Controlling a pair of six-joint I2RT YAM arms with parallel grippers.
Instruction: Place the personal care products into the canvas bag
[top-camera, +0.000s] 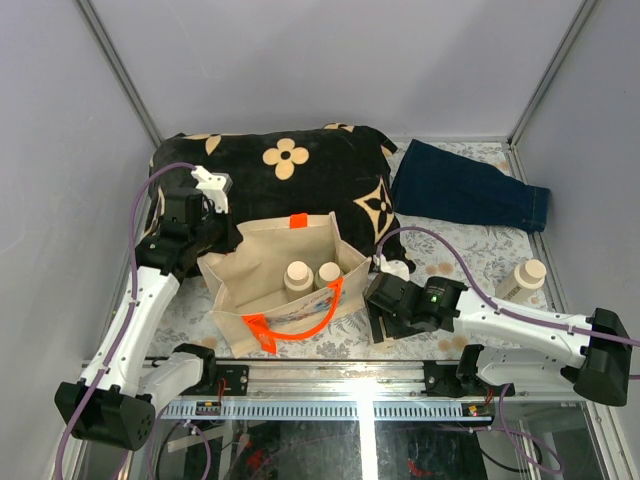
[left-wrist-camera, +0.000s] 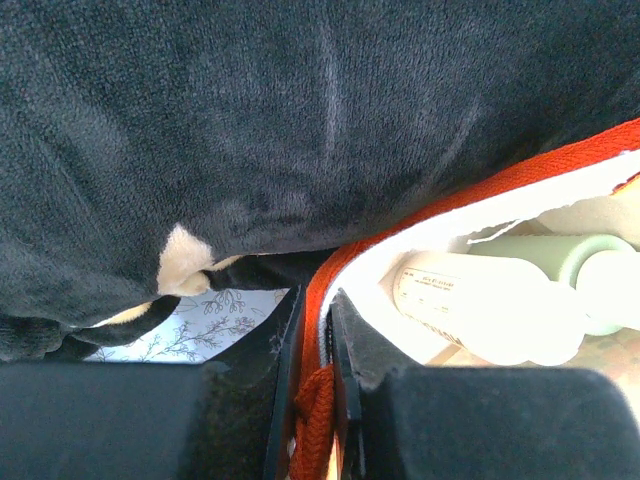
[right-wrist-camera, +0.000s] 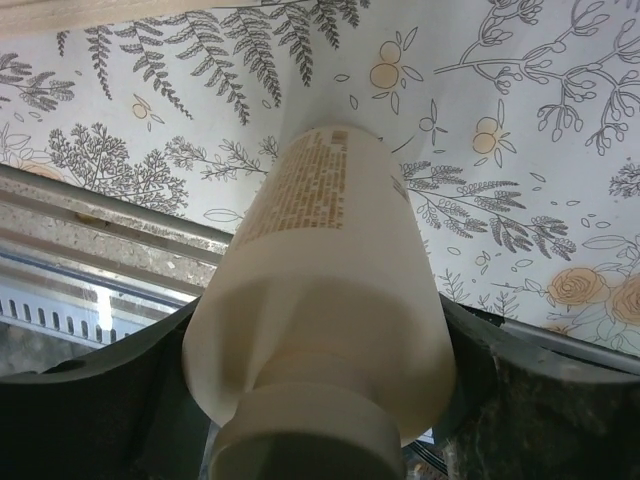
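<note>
2 bottles (top-camera: 298, 274) stand in the bag (top-camera: 245, 295), mid front of the worktop (top-camera: 450, 250); the left gripper (left-wrist-camera: 315, 345) pinches its rim. The right gripper (top-camera: 385, 305) is closed around a 3rd bottle (right-wrist-camera: 320, 290) beside the bag; the 4th bottle (top-camera: 527, 278) waits near the right edge.

Four bottles (top-camera: 298, 276) are counted: two in the one canvas bag (top-camera: 240, 275), one bottle (right-wrist-camera: 320, 250) in the right gripper (right-wrist-camera: 320, 400), one right of it. One black cushion (top-camera: 300, 180) and one folded blue cloth (top-camera: 465, 195) are counted.
</note>
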